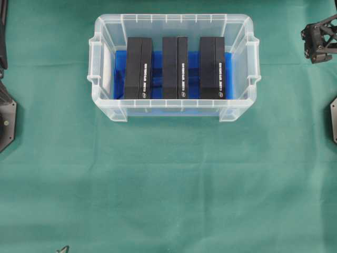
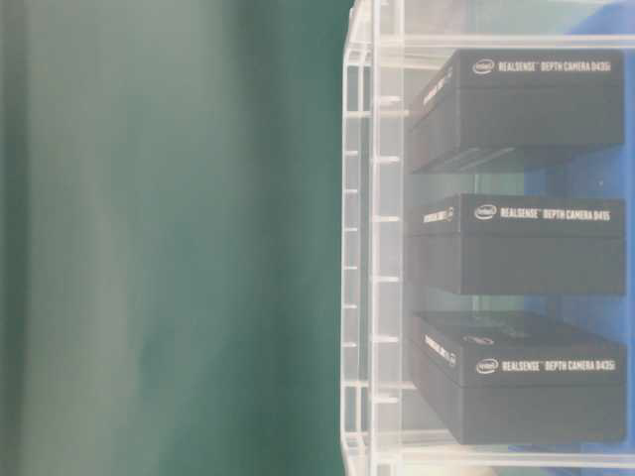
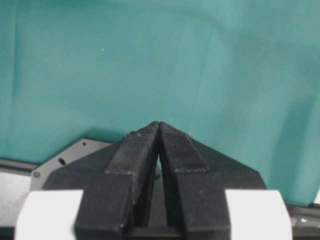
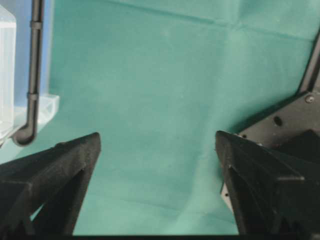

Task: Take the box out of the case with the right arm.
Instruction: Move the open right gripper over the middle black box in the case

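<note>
Boxes, three black ones, stand on edge in the case (image 1: 174, 23), well away from the right arm's fingers (image 4: 157, 145), which gape wide over bare green counter (image 1: 168, 184), holding nothing. The nearest box (image 1: 211, 67) looks rigid, light, smooth-faced; pinching its narrow top edge across the thickness seems safest. Left fingers (image 3: 159, 131) are pressed together, empty.

A green cloth (image 1: 168, 184) covers the table, lying flat beneath and ahead of the right gripper (image 4: 157, 135), with faint creases running across it. A thin black cable (image 4: 34, 75) hangs upright to the left of that gripper, beyond its fingertips, and curls into a bend at its lower end. A small grey pointed thing (image 1: 63, 249) pokes in at the overhead view's bottom edge, well apart from the gripper.
</note>
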{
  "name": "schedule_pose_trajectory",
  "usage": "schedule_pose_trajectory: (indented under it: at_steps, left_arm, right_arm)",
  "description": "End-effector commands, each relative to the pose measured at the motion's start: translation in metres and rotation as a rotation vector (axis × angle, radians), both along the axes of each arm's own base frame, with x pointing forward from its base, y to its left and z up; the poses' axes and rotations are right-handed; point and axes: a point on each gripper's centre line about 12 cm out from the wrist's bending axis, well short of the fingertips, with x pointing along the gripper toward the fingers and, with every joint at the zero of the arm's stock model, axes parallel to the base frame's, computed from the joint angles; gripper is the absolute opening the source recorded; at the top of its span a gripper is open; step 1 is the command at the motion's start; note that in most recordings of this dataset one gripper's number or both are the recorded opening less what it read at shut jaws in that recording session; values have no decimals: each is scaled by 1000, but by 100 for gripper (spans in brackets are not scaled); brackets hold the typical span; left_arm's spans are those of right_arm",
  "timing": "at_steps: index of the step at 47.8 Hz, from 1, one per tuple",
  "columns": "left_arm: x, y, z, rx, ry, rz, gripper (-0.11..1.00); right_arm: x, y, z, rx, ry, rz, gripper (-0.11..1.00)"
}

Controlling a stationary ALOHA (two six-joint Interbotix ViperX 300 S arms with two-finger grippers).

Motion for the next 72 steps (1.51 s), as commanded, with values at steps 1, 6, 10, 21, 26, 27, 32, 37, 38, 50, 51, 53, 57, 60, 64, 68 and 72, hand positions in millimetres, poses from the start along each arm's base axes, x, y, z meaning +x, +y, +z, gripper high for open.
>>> schedule_pose_trajectory:
  at_steps: [1, 6, 10, 21, 26, 27, 32, 37, 38, 50, 51, 53, 57, 60, 64, 68, 72]
  left_arm:
    - [0, 0, 7, 1, -23, -4, 8]
    - [-1, 0, 7, 1, -23, -4, 8]
    - [-1, 1, 7, 10, -24, -1, 8]
    - [-2, 2, 7, 15, -27, -2, 8]
    - [-2, 3, 7, 18, -28, 2, 8]
    - [-2, 3, 7, 18, -29, 3, 8]
    - [-2, 3, 8, 18, -29, 5, 8]
    - [-2, 3, 8, 18, -29, 6, 8]
    - [-2, 3, 8, 18, -29, 6, 8]
    - [-2, 3, 8, 18, -31, 6, 8]
    - [-2, 3, 8, 18, -31, 6, 8]
    - [-3, 3, 8, 18, -32, 6, 8]
    - [-3, 3, 8, 18, -28, 6, 8]
    - [-4, 4, 8, 19, -22, 7, 8]
    - [-5, 4, 7, 19, -15, 7, 8]
    - [-5, 4, 7, 20, -9, 7, 8]
    - [-6, 4, 7, 20, -5, 7, 8]
  right_arm:
    - [0, -1, 4, -6, -7, -2, 94]
    - [2, -2, 5, -9, -18, -7, 94]
    - [6, -3, 5, -10, -28, -10, 94]
    - [43, -13, 7, -1, -48, -23, 94]
    - [67, -17, 12, 0, -57, -21, 94]
    - [73, -17, 13, -1, -58, -20, 94]
    - [102, -21, 14, 1, -55, -8, 94]
    - [128, -23, 18, -1, -66, 3, 94]
    - [132, -24, 18, -2, -66, 1, 94]
    - [186, -23, 18, 4, -95, -17, 94]
    - [190, -22, 17, 5, -96, -17, 94]
    - [197, -20, 16, 9, -98, -18, 94]
    - [209, -17, 15, 11, -106, -23, 94]
    - [219, -15, 14, 12, -113, -21, 94]
    - [229, -13, 14, 14, -122, -18, 94]
    - [239, -12, 14, 12, -132, -17, 94]
    - [248, -12, 13, 14, -138, -14, 94]
